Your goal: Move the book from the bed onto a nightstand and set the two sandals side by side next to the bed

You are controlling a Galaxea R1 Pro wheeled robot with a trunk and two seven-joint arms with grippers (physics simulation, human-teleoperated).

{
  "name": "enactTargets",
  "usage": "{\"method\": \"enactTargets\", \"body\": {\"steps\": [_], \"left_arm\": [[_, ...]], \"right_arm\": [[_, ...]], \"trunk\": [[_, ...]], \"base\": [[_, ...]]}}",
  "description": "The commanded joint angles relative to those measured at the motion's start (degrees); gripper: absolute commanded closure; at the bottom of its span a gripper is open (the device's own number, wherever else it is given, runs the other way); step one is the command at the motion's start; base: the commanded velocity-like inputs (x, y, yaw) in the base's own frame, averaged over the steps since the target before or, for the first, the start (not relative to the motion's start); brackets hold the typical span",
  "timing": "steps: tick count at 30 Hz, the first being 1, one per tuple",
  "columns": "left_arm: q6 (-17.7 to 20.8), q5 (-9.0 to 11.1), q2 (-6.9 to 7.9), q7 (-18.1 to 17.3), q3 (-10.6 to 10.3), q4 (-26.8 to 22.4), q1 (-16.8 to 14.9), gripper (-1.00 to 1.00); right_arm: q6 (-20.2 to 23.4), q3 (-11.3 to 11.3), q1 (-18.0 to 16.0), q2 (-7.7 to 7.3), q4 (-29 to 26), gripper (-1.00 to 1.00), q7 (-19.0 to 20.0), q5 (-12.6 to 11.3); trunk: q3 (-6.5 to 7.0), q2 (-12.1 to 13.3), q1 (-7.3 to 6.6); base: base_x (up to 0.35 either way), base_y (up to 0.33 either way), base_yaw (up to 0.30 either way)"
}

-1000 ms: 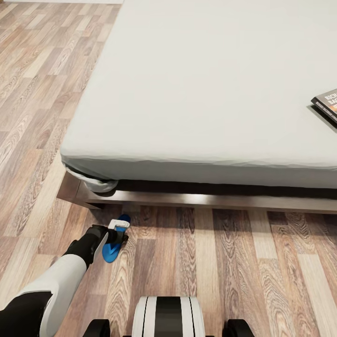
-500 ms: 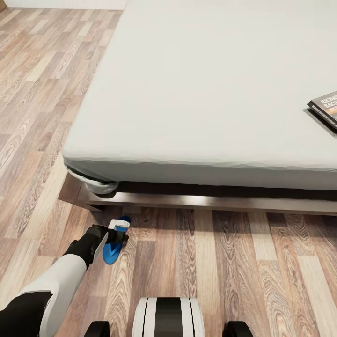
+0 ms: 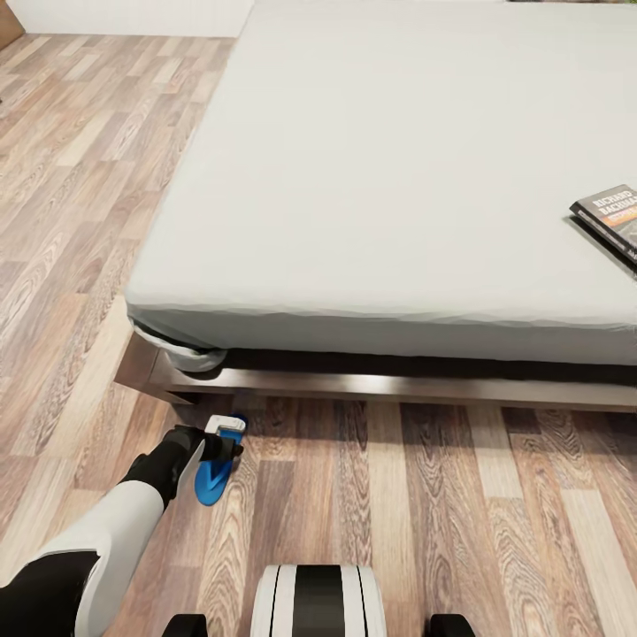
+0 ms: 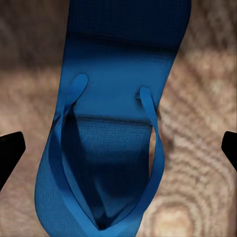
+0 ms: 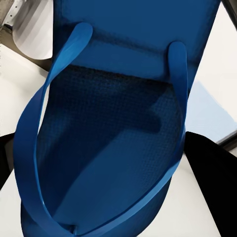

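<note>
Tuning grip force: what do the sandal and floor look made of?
Sandal: looks like soft foam or rubber, matte blue, with a fine woven texture on the footbed and thin smooth straps. Floor: wood planks or wood-look laminate, visible grain, slight sheen. Renders leave both uncertain.

A bright blue flat flip-flop [image 3: 212, 473] with a fine woven texture on its footbed lies on the wood-plank floor [image 3: 425, 513], whose boards run in streaked brown, tan and pale grey grain. The large low bed [image 3: 389, 382] has a dark-brown glossy frame under a smooth, plain light-grey mattress. The thin paperback book [image 3: 612, 215] shows a dark cover, white lettering and an orange band. The left arm [image 3: 97, 540] is white and black. A second bright blue flip-flop [image 5: 106, 128] has the same weave.
</note>
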Motion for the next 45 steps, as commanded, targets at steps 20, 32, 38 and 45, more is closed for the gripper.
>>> {"method": "enactTargets", "body": {"steps": [20,32,38,45], "left_arm": [[0.2,-0.7,-0.06,-0.2,0.3,-0.1,0.1,-1.0],[0.3,-0.8,-0.06,0.1,0.1,0.0,0.1,-1.0],[0.2,-1.1,-0.11,0.3,-0.1,0.0,0.1,-1.0],[0.0,-1.4,-0.25,3.7,-0.1,0.3,0.2,-1.0]], "right_arm": [[0.6,-0.2,0.0,-0.11,-0.1,1.0,-0.2,0.1],[0.7,-0.2,0.0,-0.07,-0.1,1.0,-0.2,0.1],[0.7,-0.2,0.0,0.02,-0.2,1.0,-0.1,0.1],[0.7,0.0,0.0,0.25,-0.1,1.0,0.6,0.1]], "trunk": [[1.96,0.1,-0.24],[3.51,0.2,-0.42],[3.51,0.2,-0.42],[3.51,0.2,-0.42]], "base": [[0.0,0.0,0.0],[0.0,0.0,0.0],[0.0,0.0,0.0],[0.0,0.0,0.0]]}}
